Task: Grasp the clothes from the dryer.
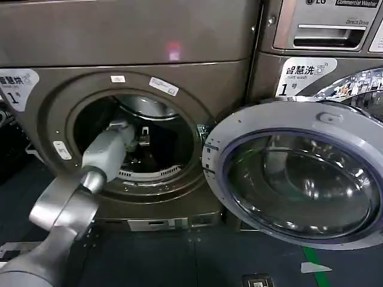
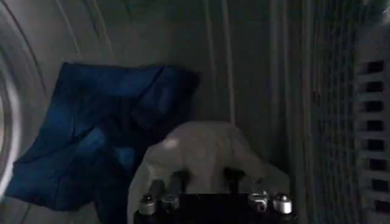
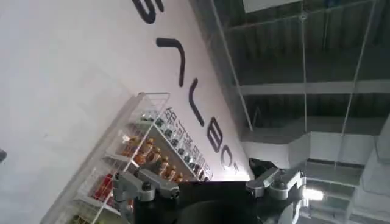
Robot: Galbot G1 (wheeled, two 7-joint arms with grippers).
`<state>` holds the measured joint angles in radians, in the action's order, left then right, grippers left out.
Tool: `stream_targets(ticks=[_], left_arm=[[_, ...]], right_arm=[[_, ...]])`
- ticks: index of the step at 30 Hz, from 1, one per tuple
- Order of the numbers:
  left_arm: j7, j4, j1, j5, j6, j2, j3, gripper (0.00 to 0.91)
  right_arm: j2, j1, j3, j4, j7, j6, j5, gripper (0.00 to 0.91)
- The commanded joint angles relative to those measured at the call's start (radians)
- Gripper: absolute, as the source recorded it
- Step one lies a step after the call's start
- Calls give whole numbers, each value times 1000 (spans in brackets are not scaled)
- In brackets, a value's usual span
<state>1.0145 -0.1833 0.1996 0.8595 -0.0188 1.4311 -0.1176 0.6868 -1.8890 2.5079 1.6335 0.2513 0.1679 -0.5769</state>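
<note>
Left gripper [image 2: 204, 182]: inside steel drum of brown-grey dryer [image 1: 48, 95], fingers apart over whitish fabric piece [image 2: 201, 149]; dark blue fabric piece [image 2: 97, 134] beside. Right gripper [image 3: 207, 185]: unclenched, raised toward ceiling.

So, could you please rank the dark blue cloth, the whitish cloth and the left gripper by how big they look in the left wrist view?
1. dark blue cloth, largest.
2. whitish cloth.
3. left gripper, smallest, though it is cut off by the picture's edge and nearest the camera, so its rank is unsure.

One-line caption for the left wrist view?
Left end effector inside the dryer drum, over whitish cloth beside dark blue cloth.
</note>
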Motion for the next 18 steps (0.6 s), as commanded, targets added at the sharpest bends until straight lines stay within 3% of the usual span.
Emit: stream_targets(ticks=[1, 11, 18], left_arm=[[9, -9, -6, -57, 9, -5, 10, 0], [-115, -117, -35, -258, 35, -22, 120, 0], [-281, -199, -139, -433, 60, -10, 277, 0]], right_arm=[[-1, 0, 1, -2, -1, -2, 0, 907], [0, 14, -16, -1, -2, -4, 11, 907], [-1, 30, -36, -2, -3, -8, 20, 907]])
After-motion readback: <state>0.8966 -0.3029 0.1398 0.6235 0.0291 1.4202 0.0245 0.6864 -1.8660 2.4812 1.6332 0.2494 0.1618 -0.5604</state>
